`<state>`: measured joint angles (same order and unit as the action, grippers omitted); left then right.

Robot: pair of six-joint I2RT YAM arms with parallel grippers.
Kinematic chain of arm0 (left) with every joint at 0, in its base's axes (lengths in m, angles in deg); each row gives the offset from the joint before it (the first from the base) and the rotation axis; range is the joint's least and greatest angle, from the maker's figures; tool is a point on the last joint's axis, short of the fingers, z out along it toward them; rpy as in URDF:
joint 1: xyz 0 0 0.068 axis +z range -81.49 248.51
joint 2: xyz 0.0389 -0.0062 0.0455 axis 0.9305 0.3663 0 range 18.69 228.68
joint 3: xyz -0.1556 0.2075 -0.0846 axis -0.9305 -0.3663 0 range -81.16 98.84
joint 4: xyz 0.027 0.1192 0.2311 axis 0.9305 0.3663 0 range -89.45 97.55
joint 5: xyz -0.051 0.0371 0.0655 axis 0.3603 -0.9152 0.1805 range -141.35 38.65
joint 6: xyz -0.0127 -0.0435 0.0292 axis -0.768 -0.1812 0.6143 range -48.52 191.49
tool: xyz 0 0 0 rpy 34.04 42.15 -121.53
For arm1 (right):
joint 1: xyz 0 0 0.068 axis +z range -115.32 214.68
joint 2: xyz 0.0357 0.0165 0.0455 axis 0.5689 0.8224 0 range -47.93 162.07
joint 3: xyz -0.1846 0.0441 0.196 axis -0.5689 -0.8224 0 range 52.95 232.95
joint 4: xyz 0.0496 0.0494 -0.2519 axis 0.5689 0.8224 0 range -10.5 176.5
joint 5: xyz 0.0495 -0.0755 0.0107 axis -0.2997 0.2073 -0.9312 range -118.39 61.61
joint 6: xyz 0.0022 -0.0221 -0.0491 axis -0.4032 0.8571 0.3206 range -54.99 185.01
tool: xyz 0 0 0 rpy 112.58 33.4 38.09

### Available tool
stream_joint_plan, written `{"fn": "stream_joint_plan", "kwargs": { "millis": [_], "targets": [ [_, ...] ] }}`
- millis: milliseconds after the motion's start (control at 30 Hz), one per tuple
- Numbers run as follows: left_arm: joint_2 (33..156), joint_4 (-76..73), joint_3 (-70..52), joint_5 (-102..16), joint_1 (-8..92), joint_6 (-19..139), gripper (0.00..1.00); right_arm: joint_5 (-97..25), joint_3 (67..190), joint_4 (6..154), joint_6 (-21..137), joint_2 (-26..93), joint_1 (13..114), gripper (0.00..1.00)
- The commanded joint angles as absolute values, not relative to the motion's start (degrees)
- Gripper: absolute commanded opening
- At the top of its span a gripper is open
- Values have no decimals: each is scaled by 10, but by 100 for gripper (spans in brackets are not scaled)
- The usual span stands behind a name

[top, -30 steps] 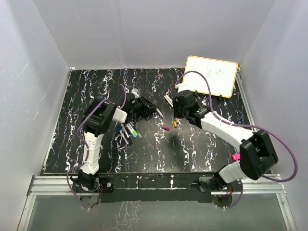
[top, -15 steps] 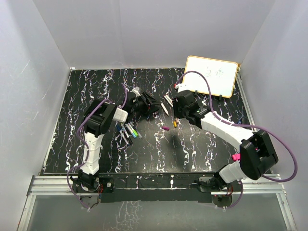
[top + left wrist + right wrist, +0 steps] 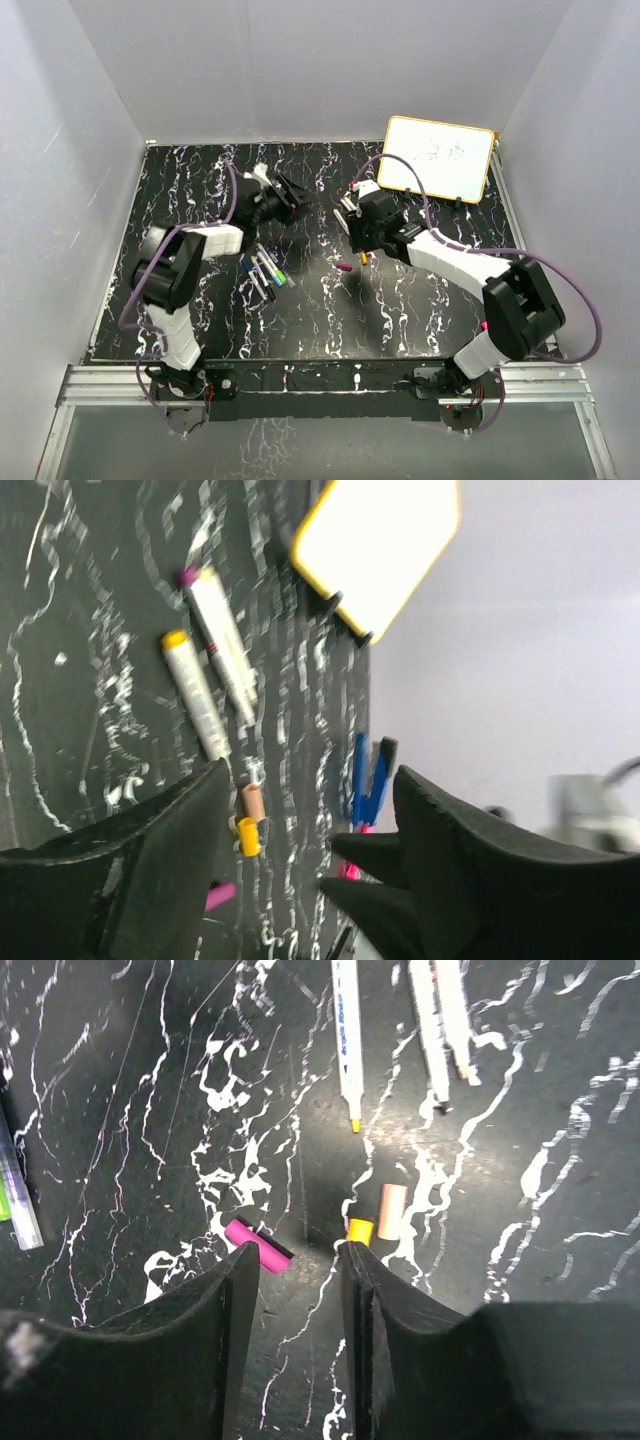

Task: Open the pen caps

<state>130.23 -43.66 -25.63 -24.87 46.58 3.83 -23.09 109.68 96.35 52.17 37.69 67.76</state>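
Note:
In the right wrist view my right gripper [image 3: 300,1255] stands open low over the table, nothing between its fingers. Just past its tips lie three loose pen caps: pink [image 3: 257,1245], yellow [image 3: 359,1228] and peach [image 3: 391,1210]. Beyond them lies an uncapped white pen [image 3: 347,1040] with a yellow tip, and two more pens [image 3: 440,1020] beside it. My left gripper [image 3: 310,780] is open and empty, raised and tilted; beyond its fingers lie three white pens [image 3: 195,695]. In the top view the left gripper [image 3: 293,193] is left of the right gripper [image 3: 356,238], with a bunch of pens [image 3: 265,270] nearer me.
A yellow-framed whiteboard [image 3: 438,158] stands at the back right on black feet. White walls enclose the black marbled table [image 3: 180,200]. A blue object [image 3: 365,780] shows past the left fingers, near the wall.
My left gripper has opened and swung up and to the left, away from the middle. My right gripper has opened a little and shifted slightly left over the loose caps.

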Motion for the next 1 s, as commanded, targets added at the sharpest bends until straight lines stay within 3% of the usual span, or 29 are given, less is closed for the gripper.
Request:
{"fn": "stream_joint_plan", "kwargs": {
  "millis": [0, 67, 100, 533, 967],
  "targets": [
    [1153, -348, -270, -310, 495, 130, 74, -266, 1133, 916, 534, 423, 714, 38],
    [1108, -314, -290, -333, 507, 147, 96, -269, 1154, 914, 533, 456, 736, 40],
    [1086, -313, -308, -338, 517, 149, 98, -270, 1163, 913, 531, 470, 745, 42],
    [878, -167, -412, -405, 577, 208, 99, -255, 1278, 932, 530, 608, 840, 45],
    [840, -155, -456, -419, 600, 192, 99, -256, 1290, 950, 535, 629, 876, 45]
  ]
}}
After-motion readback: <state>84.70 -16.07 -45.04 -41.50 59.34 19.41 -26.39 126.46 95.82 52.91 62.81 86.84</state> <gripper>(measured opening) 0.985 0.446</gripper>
